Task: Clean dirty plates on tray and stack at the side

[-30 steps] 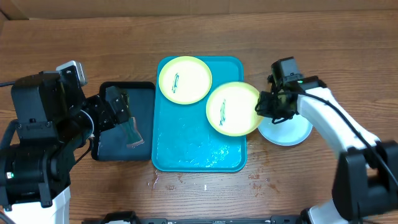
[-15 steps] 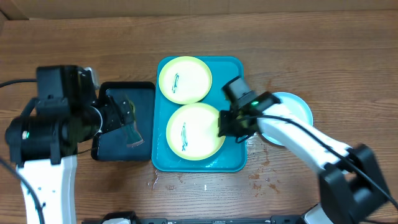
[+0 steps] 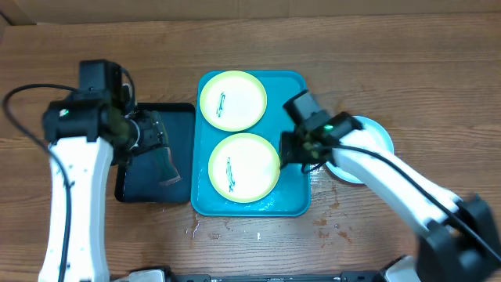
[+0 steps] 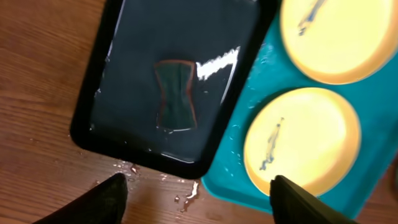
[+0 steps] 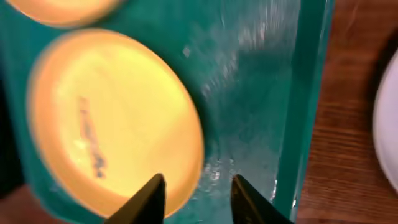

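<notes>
Two yellow-green plates lie flat on the turquoise tray (image 3: 296, 192), each with a dark teal smear. One plate (image 3: 232, 99) is on the far half and the other (image 3: 243, 167) on the near half. A light blue plate (image 3: 377, 139) rests on the table right of the tray, partly under my right arm. My right gripper (image 3: 292, 151) is open at the near plate's right rim. In the right wrist view this gripper (image 5: 196, 200) has one finger over that plate's (image 5: 112, 118) edge and the other over the tray floor (image 5: 261, 112). My left gripper (image 3: 150, 133) hangs open and empty over the black tray.
A black tray (image 3: 130, 184) left of the turquoise one holds water and a dark sponge (image 4: 175, 93). Water drops (image 3: 205, 227) lie on the wood in front of both trays. A cardboard wall (image 3: 250, 6) runs along the back edge.
My right gripper carried a yellow-green plate from the tray's right rim to its near half, set it flat and opened. My left arm moved down, over the black tray.
</notes>
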